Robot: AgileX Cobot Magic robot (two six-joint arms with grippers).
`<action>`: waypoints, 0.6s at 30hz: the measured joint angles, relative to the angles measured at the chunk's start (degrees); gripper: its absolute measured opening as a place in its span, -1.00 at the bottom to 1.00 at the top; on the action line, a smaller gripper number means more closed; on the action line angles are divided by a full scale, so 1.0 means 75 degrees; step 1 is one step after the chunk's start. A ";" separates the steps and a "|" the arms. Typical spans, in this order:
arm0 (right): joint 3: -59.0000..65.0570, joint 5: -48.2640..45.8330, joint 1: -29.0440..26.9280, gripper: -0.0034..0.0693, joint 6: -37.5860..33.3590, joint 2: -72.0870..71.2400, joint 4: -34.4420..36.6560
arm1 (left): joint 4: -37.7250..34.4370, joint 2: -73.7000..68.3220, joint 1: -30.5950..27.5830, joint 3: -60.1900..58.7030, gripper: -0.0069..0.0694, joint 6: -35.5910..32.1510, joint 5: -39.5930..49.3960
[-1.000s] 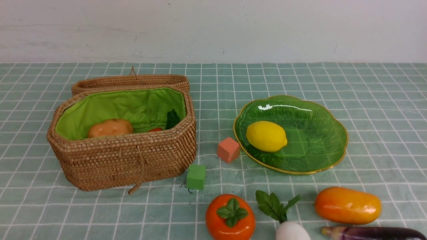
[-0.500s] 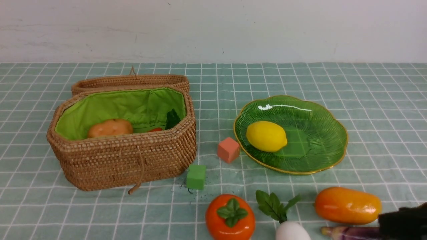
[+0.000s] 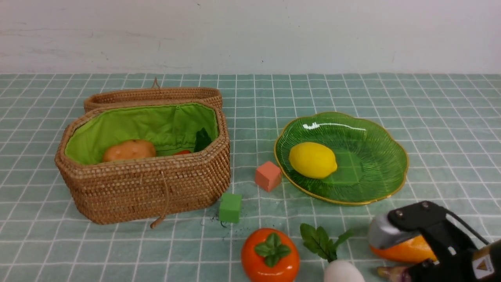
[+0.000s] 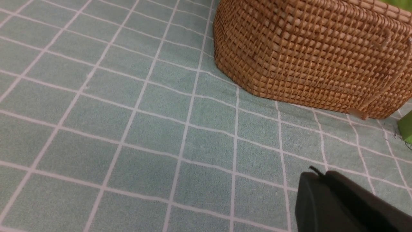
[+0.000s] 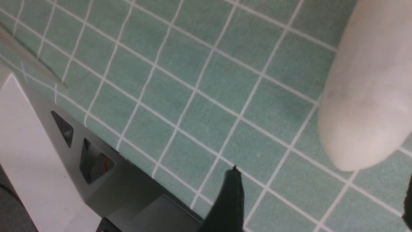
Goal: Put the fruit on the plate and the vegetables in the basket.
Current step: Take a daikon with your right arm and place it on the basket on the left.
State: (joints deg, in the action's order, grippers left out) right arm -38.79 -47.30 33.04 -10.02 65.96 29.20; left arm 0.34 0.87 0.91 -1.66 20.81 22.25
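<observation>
- Swinging in from the lower right of the front view, the right arm (image 3: 462, 254) has come to hang over the mango (image 3: 401, 251) and the eggplant (image 3: 391, 272), a corner that stood bare of any machinery a second ago; nothing else on the cloth has shifted.
- Its right gripper (image 5: 321, 190) has spread its jaws wide over that second; the wrist view shows the two dark fingertips well apart, only checked cloth between them, nothing held; the white radish (image 5: 363, 96) lies just beside.
- By my reading the next pick is being lined up, most likely the white radish, bound for the basket at left.
- So far the lemon (image 3: 312, 159) rests on the plate; the potato (image 3: 129, 150) and a glimpse of the red pepper (image 3: 182, 152) lie in the basket (image 3: 148, 188) at left.
- Left on the cloth along the bottom edge: the persimmon (image 3: 270, 256), the radish, the mango and the eggplant.
- The arm leans low, forearm slanting up from the bottom right corner, wrist tipped toward the table.
- The left gripper (image 4: 317, 175) is out of the front view, jaws pressed together and empty, near the basket's wall.
</observation>
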 joint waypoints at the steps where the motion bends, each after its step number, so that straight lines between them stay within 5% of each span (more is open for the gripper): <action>1: -0.0025 0.0066 0.0200 0.89 0.0275 0.0114 -0.0143 | 0.0000 0.0000 0.0000 0.0000 -0.77 0.0000 0.0000; 10: -0.0589 0.0050 0.0706 0.73 0.2541 0.0516 -0.2162 | 0.0000 0.0000 0.0000 0.0000 -0.77 0.0000 0.0000; 18: -0.0633 0.0791 0.0798 0.72 0.2777 0.1335 -0.2683 | 0.0000 0.0000 0.0000 0.0000 -0.75 0.0000 0.0000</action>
State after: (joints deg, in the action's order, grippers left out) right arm -43.54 -41.37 39.03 10.80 75.97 9.07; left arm 0.34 0.87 0.91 -1.66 20.81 22.25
